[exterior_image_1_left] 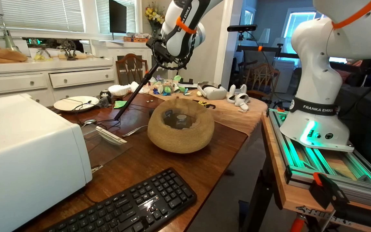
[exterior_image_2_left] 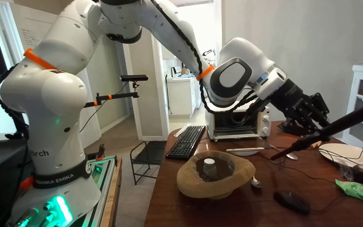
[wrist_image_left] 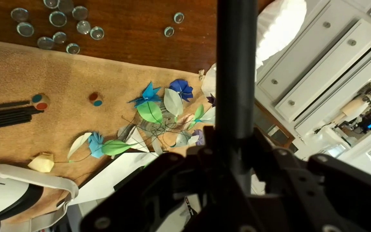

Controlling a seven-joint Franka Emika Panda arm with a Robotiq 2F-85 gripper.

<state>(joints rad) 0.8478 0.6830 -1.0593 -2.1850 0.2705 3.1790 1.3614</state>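
Per the wrist view, the gripper (wrist_image_left: 236,141) looks clamped on a long black pole (wrist_image_left: 237,71), a finger pressed on each side. The pole slants over the wooden table (exterior_image_1_left: 172,167), its low end (exterior_image_1_left: 121,112) pointing down toward the loose cables (exterior_image_1_left: 106,121) in an exterior view; an upturned straw hat (exterior_image_1_left: 185,140) w/ a jar (exterior_image_2_left: 210,171) inside stands nearby.

To handle it well, treat the pole as a lever. It's held at one spot, so it'd prob. pivot in the grip if the low end knocks anything. Best go slow, raise that end before any sideways move & watch it rather than the fingers, esp. re: cables, hat & plate (exterior_image_1_left: 71,104). Wrist turns should be small, b/c the low end would swing wide.

Hard to make out: whether the low end touches the table or hangs just above it. The upper stretch (exterior_image_2_left: 358,116) runs off the right edge in an exterior view, so full length n/a. Finger contact is dark-on-dark & a bit blurred; how firm the hold is can't be told. The pole also hides part of the paper flowers (wrist_image_left: 181,89) in the wrist view.
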